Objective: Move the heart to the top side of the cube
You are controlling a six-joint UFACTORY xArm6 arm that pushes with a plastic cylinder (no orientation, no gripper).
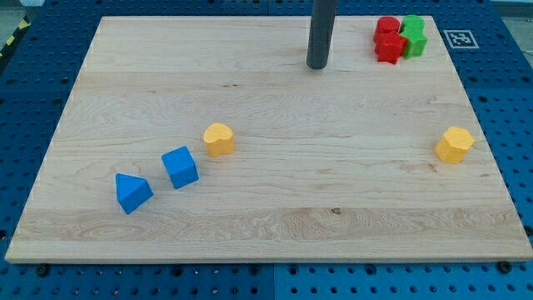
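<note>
The board (275, 208) is pale wood with grain. The cube (180, 167) and triangular block (132, 192) are blue, the heart (219, 139) and hexagon (454, 144) yellow, with red (388, 39) and green (414, 35) blocks. The rod (321, 33) is dark grey.

No readable words, numbers or brand names showed anywhere. The only sign was a black-and-white square marker (459, 38), a fiducial pattern of blocky cells, which lay on the blue pegboard (500, 83) just off the board's (275, 192) top right corner. Its pattern carried no letters or digits that could be made out. A strip of yellow-and-black hazard tape (10, 42) ran off the top left corner, also without text. The blocks and the rod bore no labels.
</note>
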